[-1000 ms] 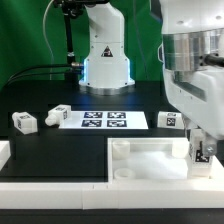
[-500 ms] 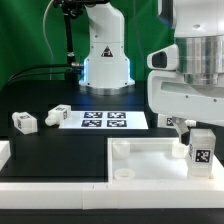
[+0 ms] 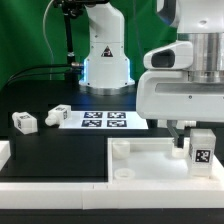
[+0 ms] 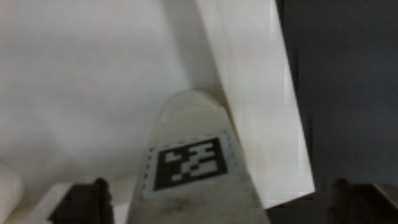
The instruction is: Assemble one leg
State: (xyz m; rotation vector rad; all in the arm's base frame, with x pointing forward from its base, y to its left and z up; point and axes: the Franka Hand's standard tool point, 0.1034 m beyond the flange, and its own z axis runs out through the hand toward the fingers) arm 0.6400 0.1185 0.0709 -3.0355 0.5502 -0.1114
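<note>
A white leg (image 3: 203,151) with a square tag on its face stands upright on the corner of the large white panel (image 3: 150,158) at the exterior view's right. My gripper (image 3: 190,134) hangs just above and behind the leg's top. In the wrist view the leg (image 4: 191,160) lies between my two dark fingertips (image 4: 89,203), with a gap on each side. The gripper (image 4: 222,205) is open and holds nothing. The panel's raised rim (image 4: 249,70) runs past the leg.
Two more tagged legs (image 3: 25,122) (image 3: 58,116) lie on the black table at the exterior view's left, and another (image 3: 170,121) behind the panel. The marker board (image 3: 103,120) lies mid-table. The robot base (image 3: 105,60) stands at the back.
My wrist has turned and the gripper has come off the leg. The leg has stayed upright at the panel's corner, its tag now facing the exterior view.
</note>
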